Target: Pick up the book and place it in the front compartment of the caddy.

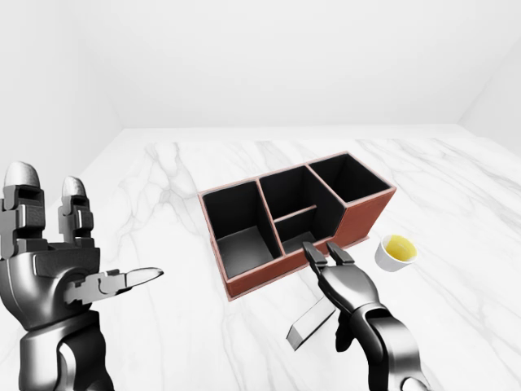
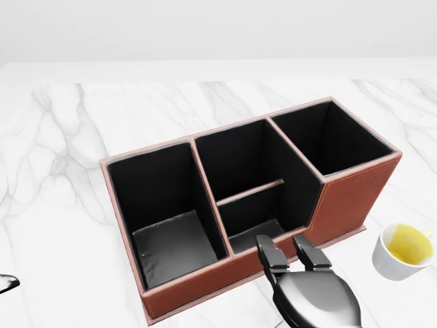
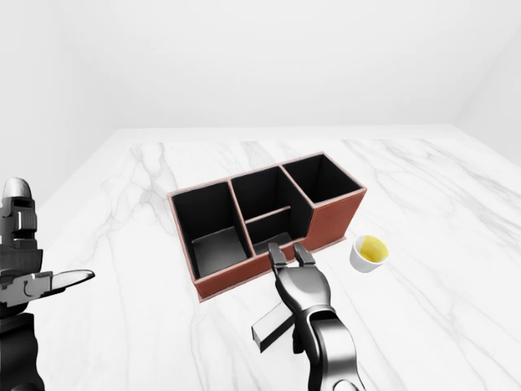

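The brown caddy (image 2: 355,195) with black compartments stands in the middle of the marble table (image 2: 68,205). Its low, small compartment (image 2: 254,234) lies just above my right hand in the head view. My right hand (image 1: 327,256) is at the caddy's near wall, fingers pointing at it. It holds nothing yet; a flat grey book (image 1: 312,322) lies on the table under the palm. In the head view the hand hides the book. My left hand (image 1: 89,228) is raised at the far left of the left-eye view, fingers spread, holding nothing.
A white cup (image 2: 403,250) with yellow liquid stands on the table right of the caddy, close to my right hand. The marble top runs wide on all sides, and a white wall rises behind it.
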Controlling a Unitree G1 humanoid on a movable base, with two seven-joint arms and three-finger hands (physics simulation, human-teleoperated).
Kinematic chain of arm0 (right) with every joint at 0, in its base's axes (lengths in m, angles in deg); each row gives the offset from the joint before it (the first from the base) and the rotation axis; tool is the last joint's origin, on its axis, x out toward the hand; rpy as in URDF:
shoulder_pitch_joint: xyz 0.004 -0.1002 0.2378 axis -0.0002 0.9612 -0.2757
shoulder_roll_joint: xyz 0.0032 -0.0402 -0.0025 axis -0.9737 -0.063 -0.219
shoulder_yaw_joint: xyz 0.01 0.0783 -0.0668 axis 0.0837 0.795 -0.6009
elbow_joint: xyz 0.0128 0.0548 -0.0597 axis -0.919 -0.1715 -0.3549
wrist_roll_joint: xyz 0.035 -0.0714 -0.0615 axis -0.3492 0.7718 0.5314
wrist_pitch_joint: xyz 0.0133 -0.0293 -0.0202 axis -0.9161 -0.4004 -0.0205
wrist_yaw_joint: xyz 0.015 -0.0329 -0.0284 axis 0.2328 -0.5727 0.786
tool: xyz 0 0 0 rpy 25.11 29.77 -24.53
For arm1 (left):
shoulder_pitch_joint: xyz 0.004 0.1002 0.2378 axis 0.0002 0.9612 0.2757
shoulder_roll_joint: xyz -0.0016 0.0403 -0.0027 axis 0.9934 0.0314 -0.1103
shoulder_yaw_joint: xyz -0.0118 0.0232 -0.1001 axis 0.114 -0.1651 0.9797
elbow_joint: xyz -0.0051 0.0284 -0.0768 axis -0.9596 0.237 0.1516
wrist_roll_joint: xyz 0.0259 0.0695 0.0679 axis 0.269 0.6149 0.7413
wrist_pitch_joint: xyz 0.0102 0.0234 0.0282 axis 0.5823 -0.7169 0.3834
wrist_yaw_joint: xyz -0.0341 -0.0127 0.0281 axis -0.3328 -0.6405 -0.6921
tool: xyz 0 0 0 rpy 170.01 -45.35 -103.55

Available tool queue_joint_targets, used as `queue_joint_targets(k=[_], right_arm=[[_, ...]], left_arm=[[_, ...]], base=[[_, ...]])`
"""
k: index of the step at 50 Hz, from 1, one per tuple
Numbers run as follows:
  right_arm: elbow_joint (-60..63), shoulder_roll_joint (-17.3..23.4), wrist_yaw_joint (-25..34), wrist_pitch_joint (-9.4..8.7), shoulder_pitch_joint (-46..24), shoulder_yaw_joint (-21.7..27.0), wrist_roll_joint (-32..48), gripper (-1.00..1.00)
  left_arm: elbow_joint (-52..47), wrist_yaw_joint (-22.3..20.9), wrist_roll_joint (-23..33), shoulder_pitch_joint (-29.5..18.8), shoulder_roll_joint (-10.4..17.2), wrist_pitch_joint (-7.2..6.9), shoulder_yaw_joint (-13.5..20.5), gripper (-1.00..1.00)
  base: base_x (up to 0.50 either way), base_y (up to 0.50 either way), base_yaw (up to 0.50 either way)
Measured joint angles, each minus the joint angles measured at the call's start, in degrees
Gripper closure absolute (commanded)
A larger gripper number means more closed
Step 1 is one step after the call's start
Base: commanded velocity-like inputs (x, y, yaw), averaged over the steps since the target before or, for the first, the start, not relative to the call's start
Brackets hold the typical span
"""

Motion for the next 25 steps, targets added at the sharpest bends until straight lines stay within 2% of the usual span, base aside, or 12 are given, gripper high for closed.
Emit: queue_joint_targets(k=[25], right_arm=[[-5.35,0.31,0.0,0.0,-1.59,-3.51,-0.96,-1.0]], left_arm=[[1.01,-0.21,-0.62,-0.19,0.14,0.0,0.68,-1.0]], base=[[0.0,0.0,0.0]])
